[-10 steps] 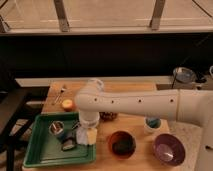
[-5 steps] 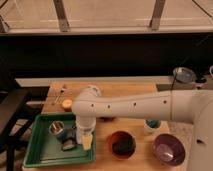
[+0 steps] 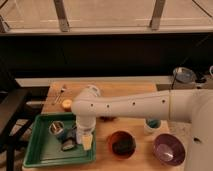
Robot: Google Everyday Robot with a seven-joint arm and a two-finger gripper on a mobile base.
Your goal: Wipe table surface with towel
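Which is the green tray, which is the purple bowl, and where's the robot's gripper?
green tray [image 3: 42, 149], camera view, bare floor near its left side.
purple bowl [image 3: 169, 149], camera view, middle of its inside.
gripper [image 3: 86, 143], camera view, arm's tip, down over the tray's right part.

A white arm [image 3: 135, 105] reaches from the right across the wooden table [image 3: 125, 92]. Its gripper [image 3: 86, 141] points down over the right edge of the green tray [image 3: 42, 152], jaws spread apart. A brown bowl [image 3: 121, 144] and a purple bowl [image 3: 169, 148] stand right of the tray, and an orange fruit [image 3: 66, 104] lies behind it.
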